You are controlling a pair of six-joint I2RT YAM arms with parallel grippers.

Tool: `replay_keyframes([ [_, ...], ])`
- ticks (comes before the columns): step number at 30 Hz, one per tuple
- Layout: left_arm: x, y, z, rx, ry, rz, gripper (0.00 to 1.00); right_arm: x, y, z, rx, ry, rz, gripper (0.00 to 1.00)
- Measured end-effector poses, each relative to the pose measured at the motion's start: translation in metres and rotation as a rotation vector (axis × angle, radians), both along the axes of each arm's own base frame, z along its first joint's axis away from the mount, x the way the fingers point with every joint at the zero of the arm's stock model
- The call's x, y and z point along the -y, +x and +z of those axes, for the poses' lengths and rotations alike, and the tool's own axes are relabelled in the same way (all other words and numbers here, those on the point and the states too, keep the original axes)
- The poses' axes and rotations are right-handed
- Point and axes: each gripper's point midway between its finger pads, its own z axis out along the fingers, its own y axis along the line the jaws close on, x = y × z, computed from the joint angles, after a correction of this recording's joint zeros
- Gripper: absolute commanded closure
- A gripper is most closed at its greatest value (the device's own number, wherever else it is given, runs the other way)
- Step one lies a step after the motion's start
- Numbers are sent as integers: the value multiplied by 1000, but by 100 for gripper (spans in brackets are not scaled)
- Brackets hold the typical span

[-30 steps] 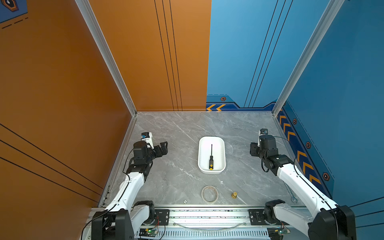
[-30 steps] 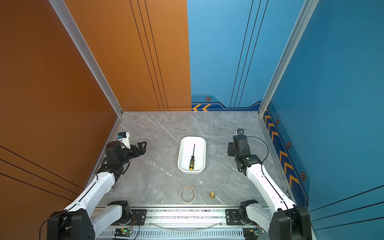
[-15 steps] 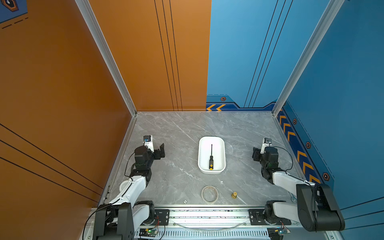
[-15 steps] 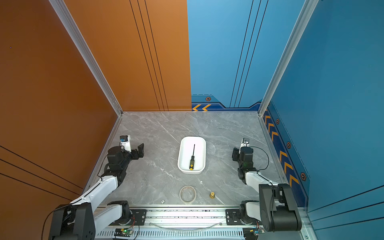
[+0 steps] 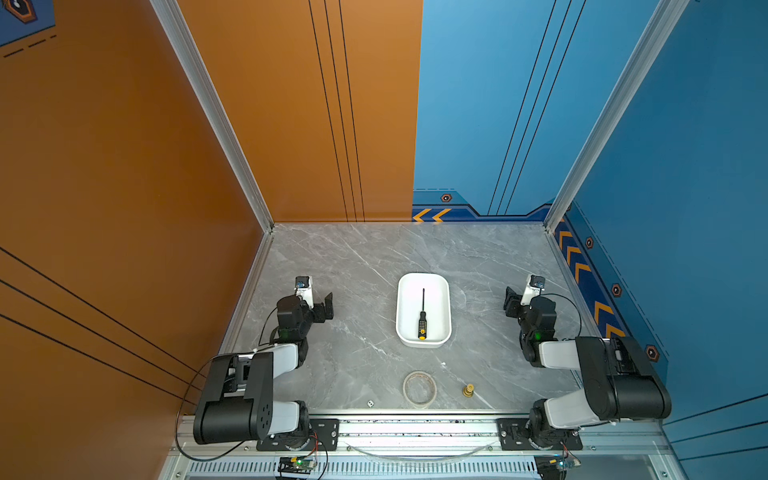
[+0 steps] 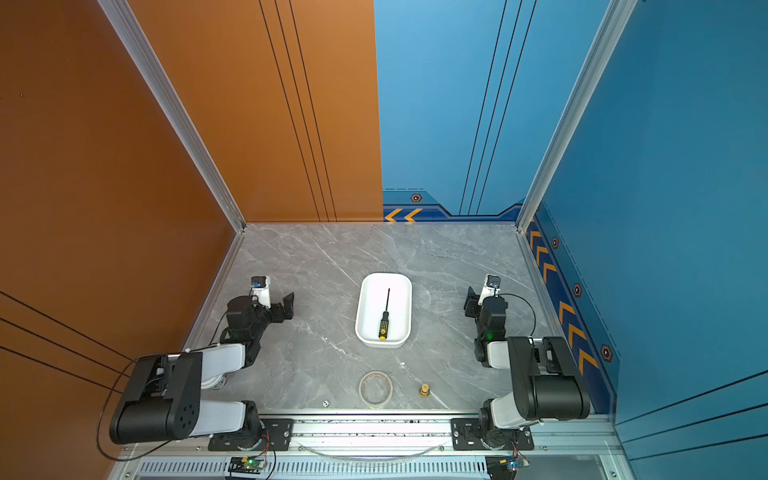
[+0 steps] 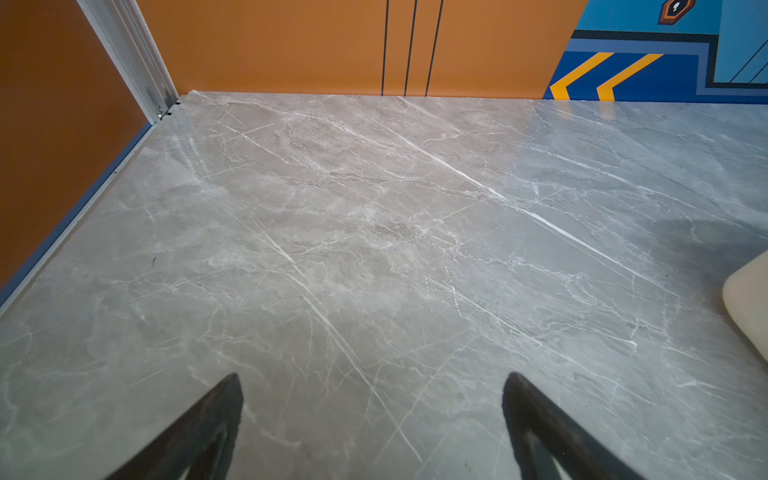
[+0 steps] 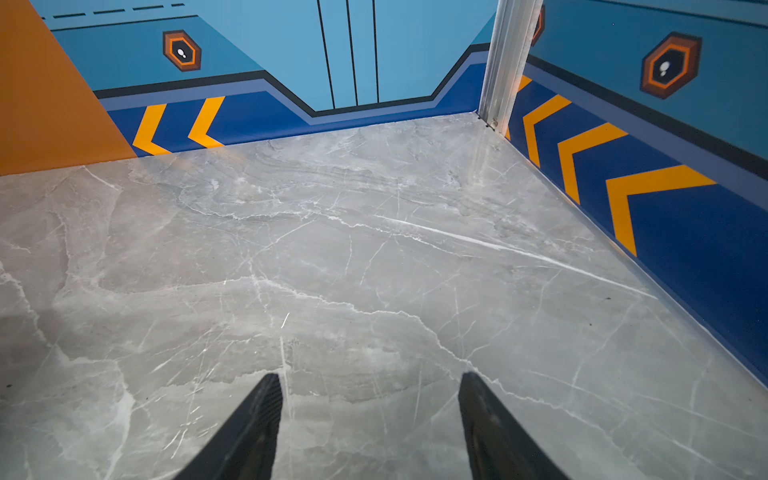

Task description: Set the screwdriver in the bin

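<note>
Screwdriver (image 5: 422, 311) lay flat inside the bin (image 5: 424, 343), shaft pointing at the back wall and yellow cap just beside the near rim. Both top views showed the same (image 6: 385, 316). Task looked done to me.

My left gripper (image 5: 328, 303) sat low at the left of the table (image 5: 353, 257), well apart from the bin. In the left wrist view its jaws were spread wide with nothing between them (image 7: 372, 382), only bare marble, and a corner of the bin showed at the frame edge (image 7: 748, 307). My right gripper (image 5: 511, 301) sat on the other side of the bin, also well apart. Its jaws were partly spread and empty (image 8: 371, 380).

Risks, as I judged them:
- Bin is shallow and light-looking. Any sweep of mine toward the middle could shove or tip it, and the screwdriver could roll or slide over the low rim.
- My left jaws pointed roughly toward the back wall, so a forward move would pass to the left of the bin.
- Tape ring (image 5: 419, 387) and brass fitting (image 5: 468, 390) sat near the front edge. A careless reach toward the front edge could knock them off the table.
- Regrasping anything now would only undo a finished placement.
</note>
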Motion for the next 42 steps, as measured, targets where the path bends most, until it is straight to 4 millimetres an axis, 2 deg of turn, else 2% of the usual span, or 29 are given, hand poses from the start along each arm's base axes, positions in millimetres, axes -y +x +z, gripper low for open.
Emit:
replay_keyframes([
  [3,0,8,1,19,0,-3,2,-2,2,-5,-1,3,11,34],
  [7,2,15,-5,39,2,-9,2,-2,3,0,17,3,12,34],
  [11,4,14,-14,37,7,-6,2,-2,5,1,19,3,12,34],
  [17,1,20,-7,54,19,15,2,-5,16,9,22,0,19,24],
  [27,2,24,-7,44,34,34,2,-6,15,5,-2,-9,9,11],
  [29,2,24,-7,44,34,35,2,-6,15,5,-2,-14,10,0],
  [42,1,23,-7,41,36,39,2,-7,15,5,-2,-23,3,0],
])
